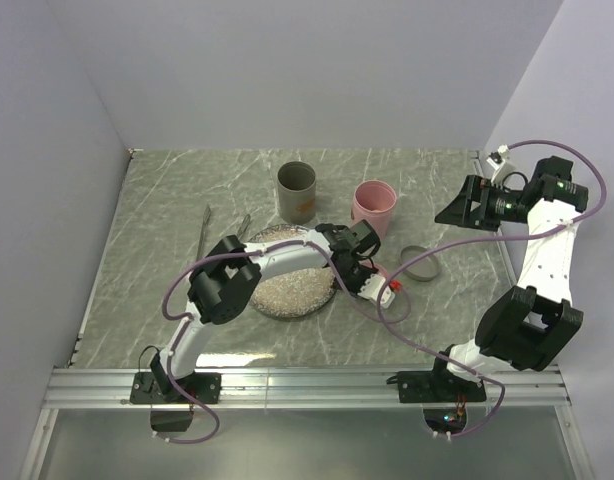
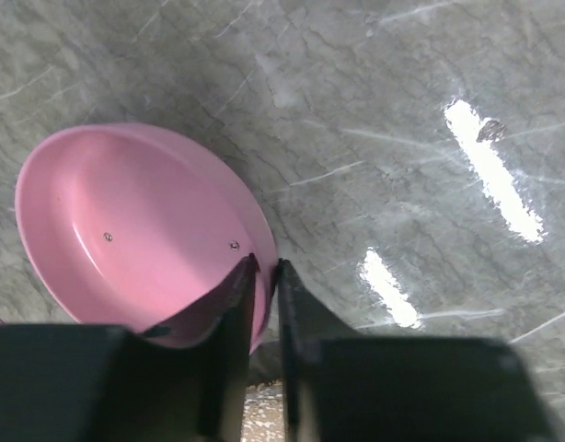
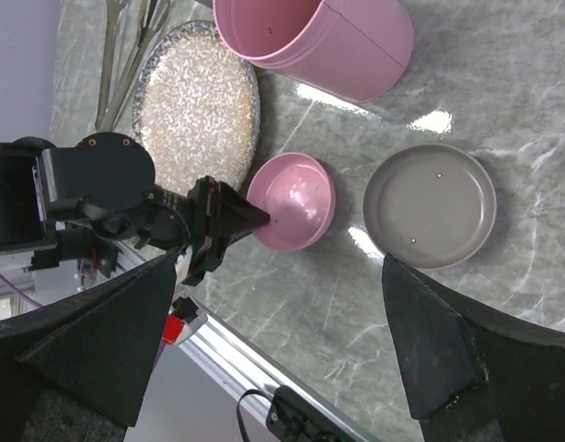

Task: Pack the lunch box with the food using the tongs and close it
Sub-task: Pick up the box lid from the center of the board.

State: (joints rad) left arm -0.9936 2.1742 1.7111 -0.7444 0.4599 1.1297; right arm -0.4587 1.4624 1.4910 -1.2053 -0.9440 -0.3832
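Note:
My left gripper (image 2: 264, 265) is shut on the rim of a shallow pink lid (image 2: 126, 230), one finger inside it and one outside. The right wrist view shows the same grip on the pink lid (image 3: 296, 198), just right of the speckled plate (image 3: 195, 106). The pink lunch box tub (image 1: 373, 208) stands behind it. The tongs (image 1: 204, 232) lie on the table left of the plate, away from both grippers. My right gripper (image 3: 279, 262) hangs open high at the right (image 1: 459, 208), holding nothing. A bit of food shows inside the pink tub.
A grey tub (image 1: 296, 190) stands behind the plate, left of the pink one. A grey lid (image 3: 430, 204) lies right of the pink lid. The left arm (image 1: 277, 262) spans the plate. The table's metal front rail (image 1: 307, 385) runs near the arm bases.

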